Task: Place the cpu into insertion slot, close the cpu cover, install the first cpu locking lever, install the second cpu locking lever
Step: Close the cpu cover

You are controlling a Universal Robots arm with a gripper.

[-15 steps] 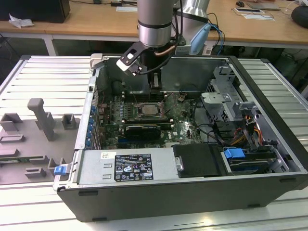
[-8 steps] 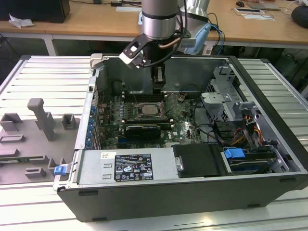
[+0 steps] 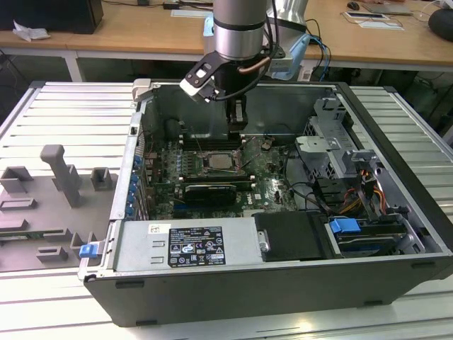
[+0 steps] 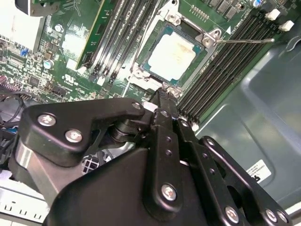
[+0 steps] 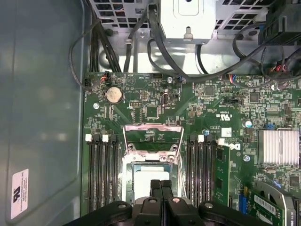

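One end effector clenched (empty), half hiding cpu in insertion slot

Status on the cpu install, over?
Gripper fingers shut, holding nothing, poised over the socket edge. Cpu seated in insertion slot. Cpu cover looks raised, not closed. Nothing in the way.

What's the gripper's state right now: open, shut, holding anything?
Gripper: shut, fingers pressed together with nothing between them, tips just above the cpu.
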